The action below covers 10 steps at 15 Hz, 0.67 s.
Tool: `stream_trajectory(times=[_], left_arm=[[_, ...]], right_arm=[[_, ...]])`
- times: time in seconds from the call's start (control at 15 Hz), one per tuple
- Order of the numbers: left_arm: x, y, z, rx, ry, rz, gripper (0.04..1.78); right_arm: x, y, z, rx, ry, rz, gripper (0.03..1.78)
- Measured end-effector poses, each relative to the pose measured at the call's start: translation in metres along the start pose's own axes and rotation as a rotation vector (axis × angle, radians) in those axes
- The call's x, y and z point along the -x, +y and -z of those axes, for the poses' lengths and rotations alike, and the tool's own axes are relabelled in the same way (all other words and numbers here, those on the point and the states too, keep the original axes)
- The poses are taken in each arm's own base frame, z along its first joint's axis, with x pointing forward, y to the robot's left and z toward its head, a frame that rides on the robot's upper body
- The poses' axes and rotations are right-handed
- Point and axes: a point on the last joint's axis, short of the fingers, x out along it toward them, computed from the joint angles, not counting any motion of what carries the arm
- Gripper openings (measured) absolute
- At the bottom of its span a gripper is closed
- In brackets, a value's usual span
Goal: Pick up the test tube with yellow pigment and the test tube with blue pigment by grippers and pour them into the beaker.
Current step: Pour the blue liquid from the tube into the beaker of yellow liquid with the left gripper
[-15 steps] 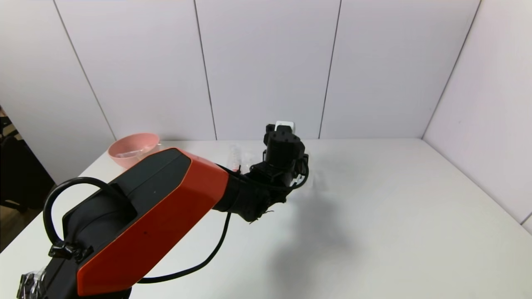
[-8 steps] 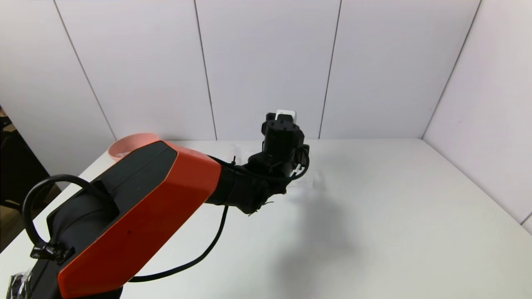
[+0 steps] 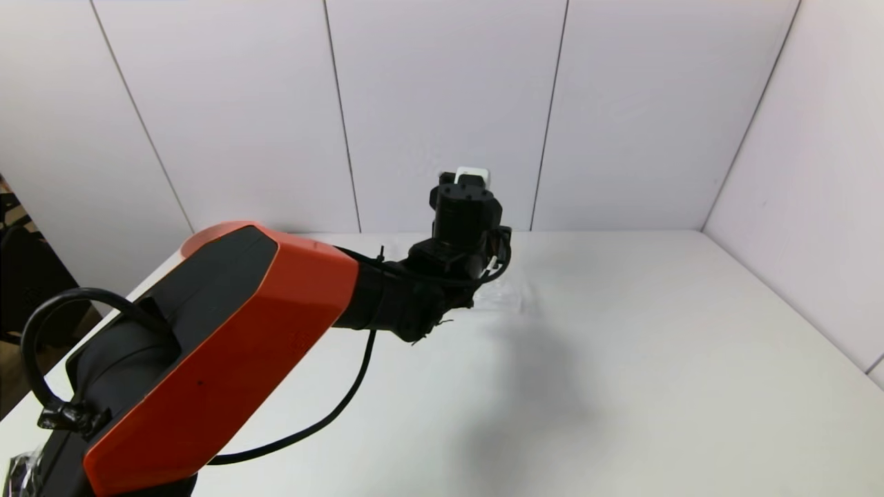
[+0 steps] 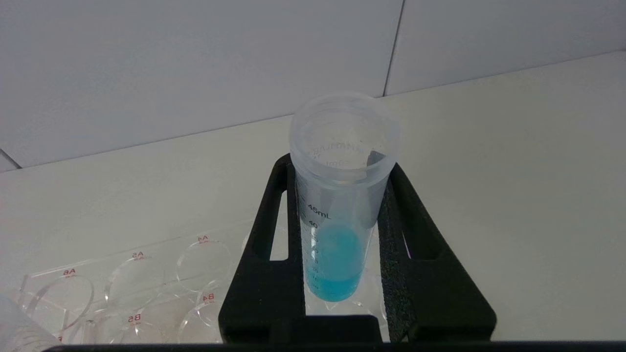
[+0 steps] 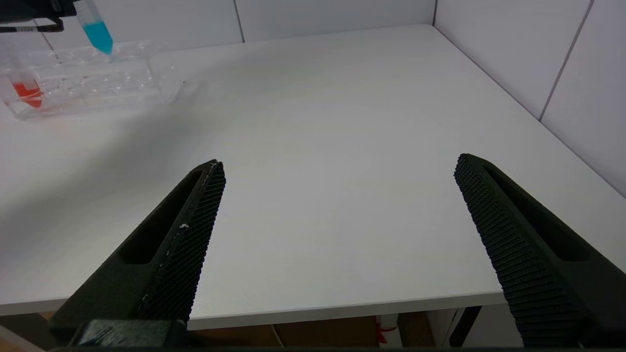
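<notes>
My left gripper [image 4: 340, 168] is shut on the test tube with blue pigment [image 4: 336, 254], a clear graduated tube with blue liquid in its tip. It holds the tube upright, just above the clear tube rack [image 4: 137, 283]. The right wrist view shows this tube [image 5: 98, 34] hanging with its tip just over the rack [image 5: 98, 83]. In the head view the left arm's wrist [image 3: 464, 214] hides the tube. My right gripper [image 5: 340, 161] is open and empty above the table's front edge. The test tube with yellow pigment and the beaker are out of view.
A tube with red-orange liquid [image 5: 27, 90] stands in the rack's end. The rack's edge [image 3: 507, 297] shows beside the left wrist at the back of the white table [image 3: 656, 345]. Walls close the back and right sides.
My left arm has risen, and its wrist sits higher in the head view than a second ago. The pink bowl is now mostly hidden behind the arm.
</notes>
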Motion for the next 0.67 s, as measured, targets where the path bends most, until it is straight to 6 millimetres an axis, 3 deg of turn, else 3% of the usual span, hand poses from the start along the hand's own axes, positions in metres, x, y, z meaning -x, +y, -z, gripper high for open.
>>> stream_trajectory(times=[0.4, 0.67], left_arm=[[0.006, 0.001, -0.016, -0.001, -0.027, -0.002, 0.45], [0.024, 0.010, -0.037, -0.024, -0.007, -0.012, 0.45]], right_arm=[[0.000, 0.000, 0.000, 0.000, 0.000, 0.000, 1.71], [0.000, 0.000, 0.000, 0.000, 0.000, 0.000, 1.71]])
